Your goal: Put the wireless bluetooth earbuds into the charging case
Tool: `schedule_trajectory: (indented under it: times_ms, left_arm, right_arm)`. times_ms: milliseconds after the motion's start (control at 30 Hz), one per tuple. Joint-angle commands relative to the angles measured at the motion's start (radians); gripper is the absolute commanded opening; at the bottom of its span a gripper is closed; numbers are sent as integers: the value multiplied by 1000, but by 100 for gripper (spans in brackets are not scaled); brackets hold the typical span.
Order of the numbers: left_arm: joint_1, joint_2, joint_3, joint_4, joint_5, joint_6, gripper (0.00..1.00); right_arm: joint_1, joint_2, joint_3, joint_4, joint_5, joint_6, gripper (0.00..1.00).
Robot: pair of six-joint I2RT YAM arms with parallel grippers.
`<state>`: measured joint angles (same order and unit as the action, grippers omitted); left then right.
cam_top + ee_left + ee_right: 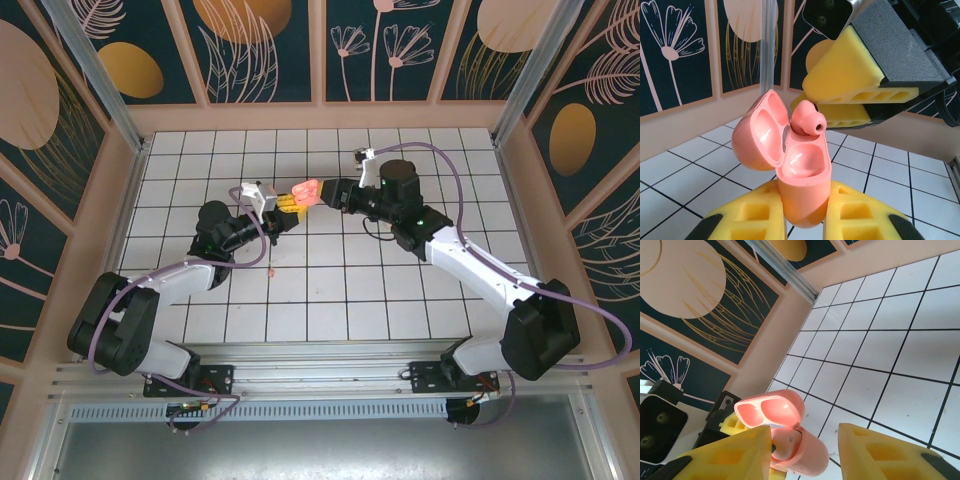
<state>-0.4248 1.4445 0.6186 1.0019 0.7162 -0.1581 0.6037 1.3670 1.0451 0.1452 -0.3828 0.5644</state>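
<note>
Open case (802, 175) clamped in left gripper (805, 220), lifted off table (690, 175). Tilted earbud (807, 122) sits at its mouth; can't tell if right gripper (815, 101) grips it. Risk: a misaligned push pops it out and it falls.

Earbud (807, 124) at the case (802, 192) mouth (lid (760, 135) leftward), right tool (802, 96) just above.

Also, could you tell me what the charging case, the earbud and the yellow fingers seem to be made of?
Charging case: glossy salmon-pink hard plastic, judging by bright highlights in its moulded wells.
Earbud: matching smooth pink plastic; its round tip looks softer, possibly silicone.
Left gripper's fingers: matte yellow, with hollow cells, likely printed plastic or rubbery foam.
</note>
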Motion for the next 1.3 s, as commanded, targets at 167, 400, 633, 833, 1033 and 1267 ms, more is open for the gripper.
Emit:
schedule_trajectory:
  times_ms: [167, 400, 633, 833, 1033, 1267]
  left_arm:
    - [-4, -22, 29, 41, 4, 5, 6]
    - [-3, -19, 32, 44, 7, 0, 6]
    - [-4, -17, 33, 47, 12, -3, 6]
    - [-4, -16, 34, 38, 17, 1, 6]
    - [-4, -14, 33, 6, -32, -22, 7]
    - [0, 31, 27, 23, -66, -167, 7]
  right_arm:
    - [13, 26, 37, -36, 17, -7, 39]
    - [51, 14, 30, -42, 120, 28, 39]
    - [89, -17, 24, -60, 250, 44, 43]
    - [93, -63, 8, -17, 247, 25, 47]
    - [78, -131, 11, -60, 240, -1, 49]
    - [71, -167, 54, -215, 261, 14, 48]
